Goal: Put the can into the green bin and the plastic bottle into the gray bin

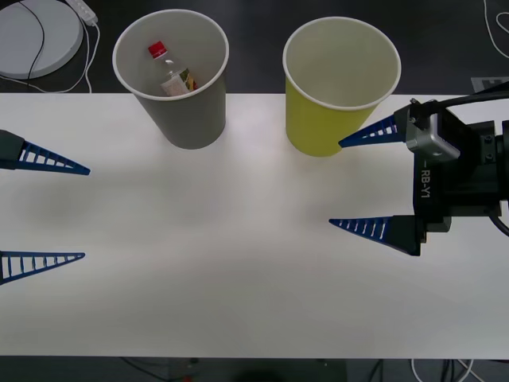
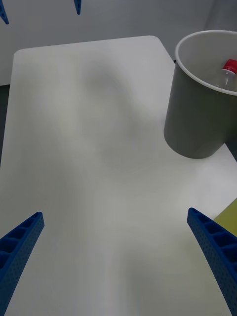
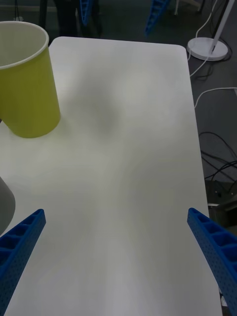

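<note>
The gray bin stands upright at the table's back, left of centre, and the plastic bottle lies inside it with its red cap up. The green bin stands upright to its right. The can is out of view. My right gripper is open and holds nothing, just in front of and right of the green bin, one fingertip close to its wall. My left gripper hangs open over the table's left side. The right wrist view shows the gray bin and the bottle's cap; the left wrist view shows the green bin.
The white table spreads bare between the two grippers. Behind its back-left corner, on the dark floor, lies a round white base with cables. More cables trail on the floor beyond the table's edge.
</note>
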Action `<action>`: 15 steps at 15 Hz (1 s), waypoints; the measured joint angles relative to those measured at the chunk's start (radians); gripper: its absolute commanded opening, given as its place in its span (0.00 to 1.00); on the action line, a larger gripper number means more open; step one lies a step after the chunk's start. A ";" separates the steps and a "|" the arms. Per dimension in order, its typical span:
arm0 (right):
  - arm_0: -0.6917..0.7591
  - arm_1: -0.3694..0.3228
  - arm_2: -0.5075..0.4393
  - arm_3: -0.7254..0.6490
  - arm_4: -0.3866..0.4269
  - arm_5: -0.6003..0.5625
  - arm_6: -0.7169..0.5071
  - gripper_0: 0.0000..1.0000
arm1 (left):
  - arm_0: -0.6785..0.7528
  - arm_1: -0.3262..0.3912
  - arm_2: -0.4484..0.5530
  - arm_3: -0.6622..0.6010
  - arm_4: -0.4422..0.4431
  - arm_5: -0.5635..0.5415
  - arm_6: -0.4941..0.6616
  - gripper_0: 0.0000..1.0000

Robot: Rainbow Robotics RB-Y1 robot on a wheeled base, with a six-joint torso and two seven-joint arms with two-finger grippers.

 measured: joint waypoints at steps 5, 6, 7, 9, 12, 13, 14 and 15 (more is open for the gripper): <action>0.075 0.055 -0.102 0.089 -0.128 -0.143 0.198 1.00 | 0.000 0.000 0.000 0.000 0.000 0.000 0.000 1.00; 0.095 0.056 -0.115 0.106 -0.152 -0.151 0.243 1.00 | 0.000 0.000 0.000 0.000 0.000 0.000 0.000 1.00; 0.115 0.056 -0.127 0.120 -0.171 -0.155 0.287 1.00 | 0.000 0.000 0.000 0.000 0.000 0.000 0.000 1.00; 0.142 0.058 -0.144 0.148 -0.203 -0.177 0.359 1.00 | 0.000 0.000 0.000 0.000 0.000 0.000 0.000 1.00; 0.163 0.067 -0.171 0.201 -0.251 -0.241 0.453 1.00 | 0.000 0.000 0.000 0.000 0.000 0.000 0.000 1.00; 0.167 0.067 -0.176 0.217 -0.266 -0.259 0.482 1.00 | 0.000 0.000 0.000 0.000 0.000 0.000 0.000 1.00; 0.172 0.068 -0.183 0.228 -0.275 -0.273 0.505 1.00 | 0.000 0.000 0.000 0.000 0.000 0.000 0.000 1.00; 0.180 0.068 -0.192 0.237 -0.282 -0.287 0.520 1.00 | 0.000 0.000 0.000 0.000 0.000 0.000 0.000 1.00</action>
